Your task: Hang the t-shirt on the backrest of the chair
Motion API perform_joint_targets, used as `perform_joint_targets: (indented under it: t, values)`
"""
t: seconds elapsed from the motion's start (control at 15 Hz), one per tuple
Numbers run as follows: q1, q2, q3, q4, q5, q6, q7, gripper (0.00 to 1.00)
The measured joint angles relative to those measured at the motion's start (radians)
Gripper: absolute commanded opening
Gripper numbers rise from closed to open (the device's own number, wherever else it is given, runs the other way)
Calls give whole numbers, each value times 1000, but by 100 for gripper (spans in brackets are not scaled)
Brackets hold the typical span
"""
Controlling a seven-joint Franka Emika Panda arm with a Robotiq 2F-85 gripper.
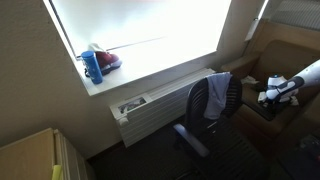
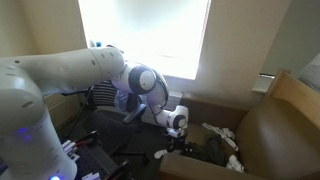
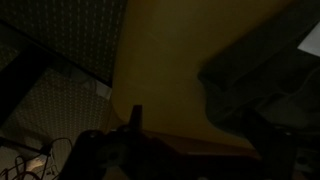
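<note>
A light blue t-shirt [image 1: 214, 96] is draped over the backrest of a black office chair [image 1: 192, 135] in front of the window. It also shows behind the arm in an exterior view [image 2: 124, 101]. My gripper [image 1: 268, 97] is to the right of the chair, apart from the shirt, and shows in both exterior views [image 2: 178, 121]. The wrist view is very dark. Its two fingers [image 3: 200, 135] stand wide apart over a brownish surface with nothing between them. The shirt cannot be made out in the wrist view.
A white radiator [image 1: 150, 110] runs under the window sill, which holds a blue bottle [image 1: 93, 66] and a red item [image 1: 107, 60]. A brown sofa stands at the right. The sofa [image 2: 285, 125] is close to the gripper. The floor is dark.
</note>
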Motion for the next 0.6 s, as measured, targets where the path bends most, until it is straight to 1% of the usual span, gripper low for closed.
perform_joint_targets:
  t: [0.2, 0.33, 0.53, 0.6]
  values:
    - [-2, 0, 21, -13, -70, 36, 75, 100]
    - [-2, 0, 34, -21, -112, 67, 151, 100]
    - [-2, 0, 48, -23, -172, 80, 239, 100]
    - [1, 0, 44, -24, -159, 80, 236, 100]
